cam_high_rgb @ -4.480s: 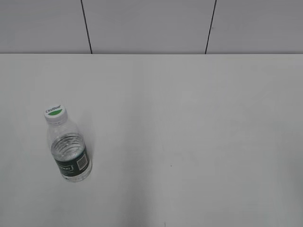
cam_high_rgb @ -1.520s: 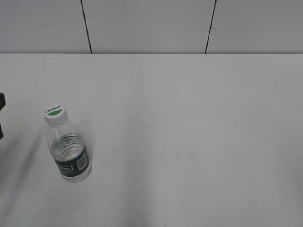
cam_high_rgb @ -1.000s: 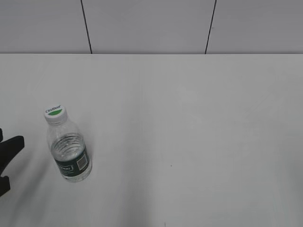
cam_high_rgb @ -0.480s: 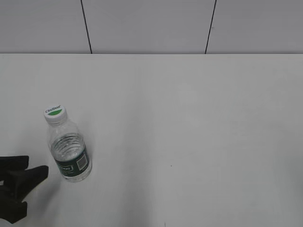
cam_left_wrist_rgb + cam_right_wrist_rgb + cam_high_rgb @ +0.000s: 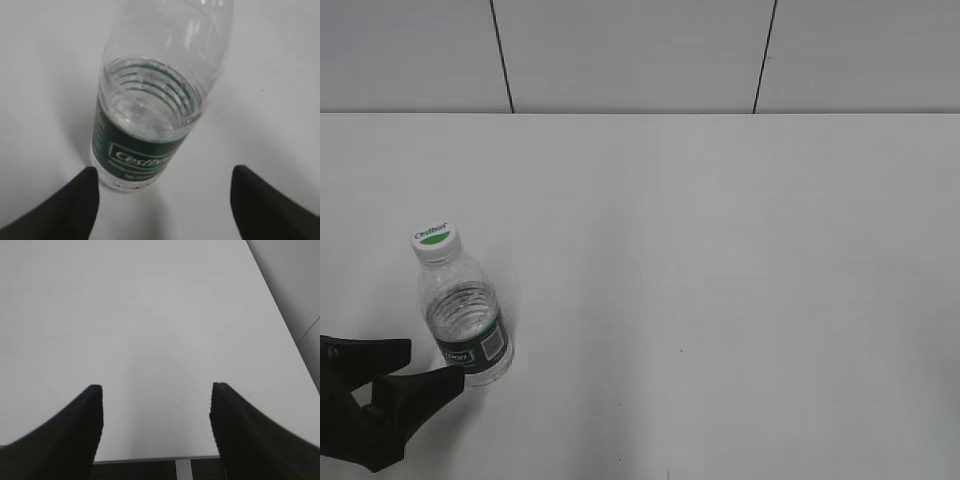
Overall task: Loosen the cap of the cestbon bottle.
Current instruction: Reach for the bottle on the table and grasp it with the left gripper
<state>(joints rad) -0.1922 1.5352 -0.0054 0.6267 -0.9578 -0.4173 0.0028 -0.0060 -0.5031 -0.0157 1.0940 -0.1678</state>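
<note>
The cestbon bottle [image 5: 468,325] stands upright on the white table at the left, clear with a dark green label band. Its white cap [image 5: 436,240] with a green oval sits on top. My left gripper [image 5: 428,364] is open at the lower left, its fingertips just short of the bottle's base. In the left wrist view the bottle [image 5: 150,130] fills the frame just ahead of the open jaws [image 5: 165,172]; the cap is out of that view. My right gripper [image 5: 156,395] is open and empty over bare table. It does not show in the exterior view.
The white table [image 5: 720,250] meets a grey panelled wall [image 5: 640,50] at the back. In the right wrist view the table's near edge [image 5: 150,459] lies just below the jaws, and its right edge [image 5: 280,315] runs along the grey wall.
My left gripper has come in from the left edge and moved right and down toward the bottle's base. The bottle has not moved.
</note>
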